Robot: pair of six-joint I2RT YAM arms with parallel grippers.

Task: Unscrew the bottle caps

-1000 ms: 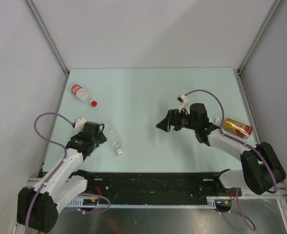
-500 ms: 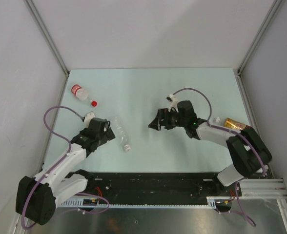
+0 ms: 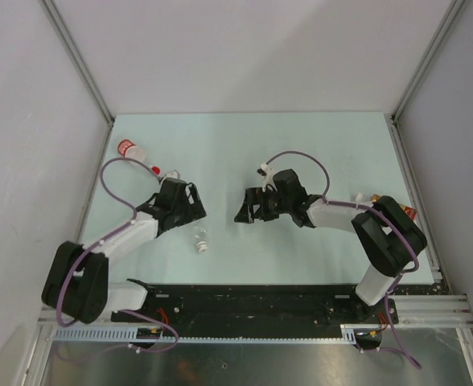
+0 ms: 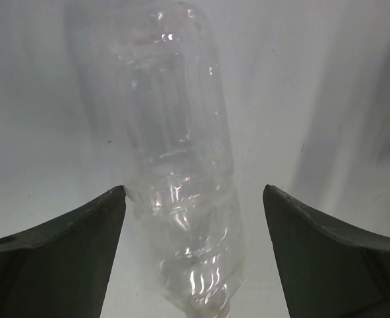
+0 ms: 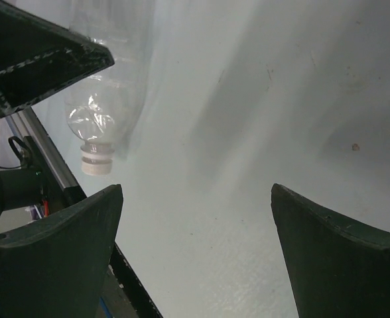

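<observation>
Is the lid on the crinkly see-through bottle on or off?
On. The right wrist view shows the white cap sitting on the neck of the crinkly bottle, with no gap between them.

Overhead looks down; both close wrist views share one bottle (image 4: 178, 146)

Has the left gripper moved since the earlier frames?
Yes. The left gripper swung right, away from the near rail, and now straddles the clear bottle.
</observation>
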